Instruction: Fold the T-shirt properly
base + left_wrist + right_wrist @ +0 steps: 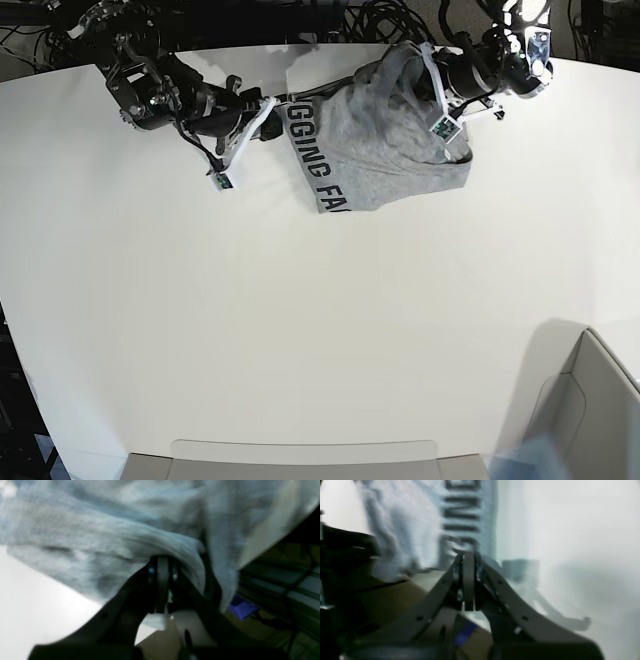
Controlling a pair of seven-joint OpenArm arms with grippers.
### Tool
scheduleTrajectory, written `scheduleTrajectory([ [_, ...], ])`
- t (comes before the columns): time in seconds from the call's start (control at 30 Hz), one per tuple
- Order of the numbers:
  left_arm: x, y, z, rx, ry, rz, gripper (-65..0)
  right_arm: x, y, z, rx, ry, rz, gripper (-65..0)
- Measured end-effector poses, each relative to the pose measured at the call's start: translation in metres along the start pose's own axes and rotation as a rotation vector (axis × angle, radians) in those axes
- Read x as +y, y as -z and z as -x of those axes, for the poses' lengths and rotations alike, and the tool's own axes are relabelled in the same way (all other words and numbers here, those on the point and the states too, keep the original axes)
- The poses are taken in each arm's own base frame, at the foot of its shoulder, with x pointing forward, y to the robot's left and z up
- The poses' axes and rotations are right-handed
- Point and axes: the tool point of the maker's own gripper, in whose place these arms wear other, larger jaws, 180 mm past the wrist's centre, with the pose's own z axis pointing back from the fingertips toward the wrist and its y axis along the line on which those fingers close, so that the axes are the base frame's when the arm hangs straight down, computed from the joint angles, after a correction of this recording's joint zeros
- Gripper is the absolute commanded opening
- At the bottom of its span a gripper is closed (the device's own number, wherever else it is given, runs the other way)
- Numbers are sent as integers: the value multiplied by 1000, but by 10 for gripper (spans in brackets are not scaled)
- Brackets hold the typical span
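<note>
The heather-grey T-shirt (385, 160) lies bunched at the far middle of the white table (300, 320), with black lettering along its left edge. My left gripper (420, 62) is on the base view's right, at the shirt's raised far corner. In the left wrist view the left gripper (162, 558) is shut on a fold of the T-shirt (100, 542), which drapes over its tips. My right gripper (276, 103) meets the shirt's far left corner. Seen from its wrist, the right gripper (468, 555) is shut on the lettered edge of the T-shirt (420, 525).
A grey open box (590, 400) stands at the near right corner. A flat tray edge (300, 458) lies along the near side. Cables (380, 20) crowd the far edge behind both arms. A purple object (241, 607) sits below the table edge.
</note>
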Motion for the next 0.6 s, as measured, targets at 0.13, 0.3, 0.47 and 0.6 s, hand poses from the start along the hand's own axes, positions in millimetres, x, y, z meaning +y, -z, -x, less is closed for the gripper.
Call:
scheduleTrajectory([
  [0.13,1,13,7,0,-54,51,-650,-12,16,16,55,-21,51,-650],
  [0.3,33,18,-5,-32,-98,41,-650,-5,41,41,119,-78,46,-650],
  [0.47,80,8,-21,-11,-60,-49,-650,26,61,50,133,-179,-30,-650],
  [0.6,117,5,-48,9,-36,-139,-650,53,79,50,137,-215,-85,-650],
])
